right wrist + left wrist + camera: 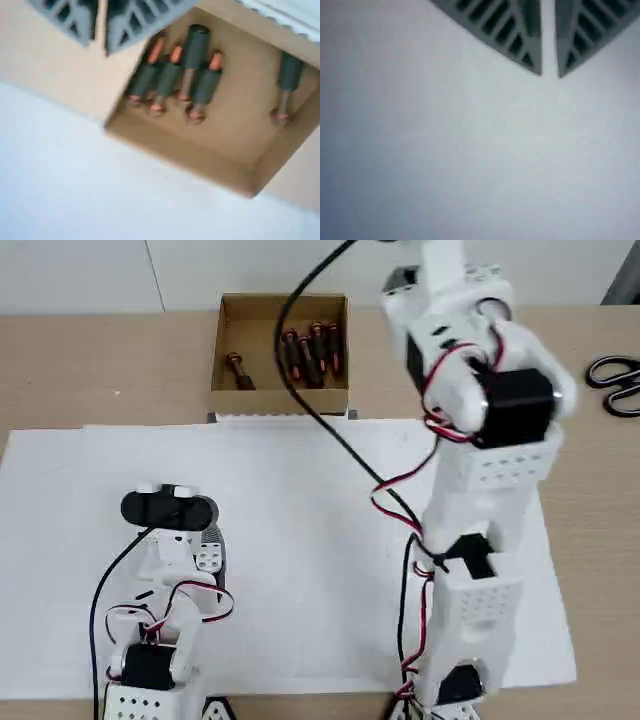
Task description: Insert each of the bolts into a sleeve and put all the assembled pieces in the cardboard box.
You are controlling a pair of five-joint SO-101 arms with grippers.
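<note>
The cardboard box [280, 400] sits at the upper middle of the high view, and every assembled piece I can find lies inside it. A cluster of four sleeved bolts [312, 352] lies side by side toward its right wall, long axes running roughly up and down the frame. A single sleeved bolt [238, 370] lies apart at its left. The right arm [480, 440] stretches up the right side to just beside the box, so it is much the nearer. The right gripper [100, 46] has its jaws drawn to a thin slit with nothing between them, seemingly at the box's corner rather than over the cluster. The left gripper [550, 74], likewise pinched nearly closed and empty, hangs over the white paper [300, 540] at lower left, well apart from the box.
</note>
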